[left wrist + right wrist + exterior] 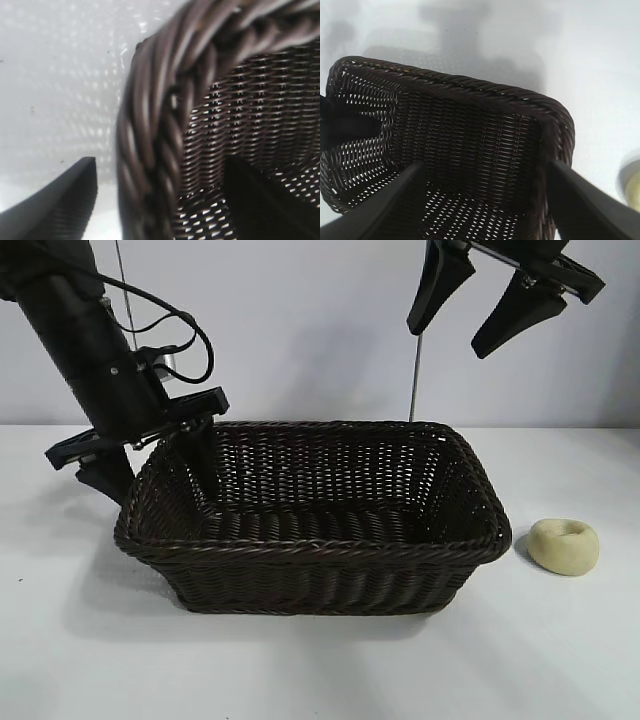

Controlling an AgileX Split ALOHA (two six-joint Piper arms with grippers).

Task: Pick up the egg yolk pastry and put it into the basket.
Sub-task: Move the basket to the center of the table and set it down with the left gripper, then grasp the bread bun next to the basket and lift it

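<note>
Egg yolk pastry [634, 186] cut off, seemingly.

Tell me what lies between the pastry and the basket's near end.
Only bare white table. In the exterior view the egg yolk pastry sits just off the basket, apart from its braided rim, with nothing in the gap.

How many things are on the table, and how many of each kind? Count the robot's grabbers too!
Basket: 1
Egg yolk pastry: 1
Grabbers: 2, the left gripper straddling the basket's rim, the right gripper up above it
Total: 4
</note>
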